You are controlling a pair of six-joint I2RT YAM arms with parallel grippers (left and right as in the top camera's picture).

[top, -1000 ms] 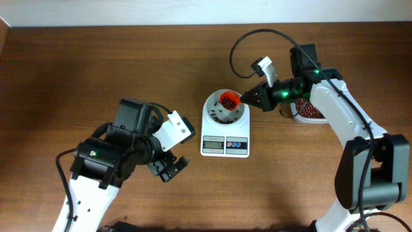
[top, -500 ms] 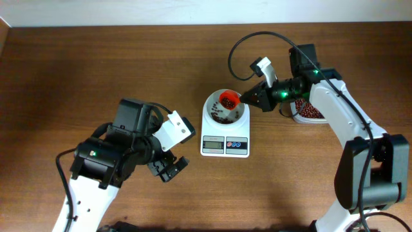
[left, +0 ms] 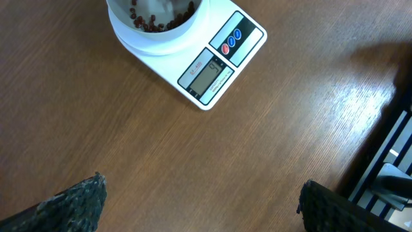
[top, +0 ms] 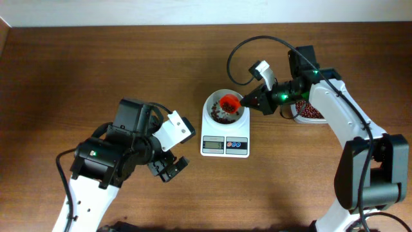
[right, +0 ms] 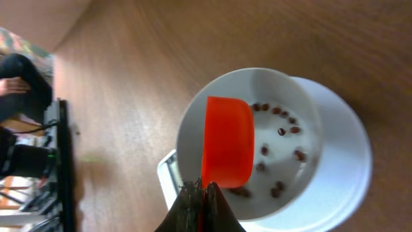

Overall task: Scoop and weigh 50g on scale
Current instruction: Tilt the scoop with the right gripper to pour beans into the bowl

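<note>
The white scale stands mid-table with a round white bowl on it. My right gripper is shut on the handle of an orange scoop, holding its cup over the bowl. In the right wrist view the scoop shows its plain orange outside, and dark red-brown beans lie scattered in the bowl under it. My left gripper hangs open over bare table to the front left of the scale. Its view shows the scale and the beans far ahead of its fingertips.
A clear tub holding more beans sits right of the scale, partly under my right arm. A black cable loops above the right wrist. The table's far edge meets a pale wall.
The scoop has barely changed over the bowl: its cup showed beans inside before, and still does. My right wrist turned a little. The left arm has not moved.
</note>
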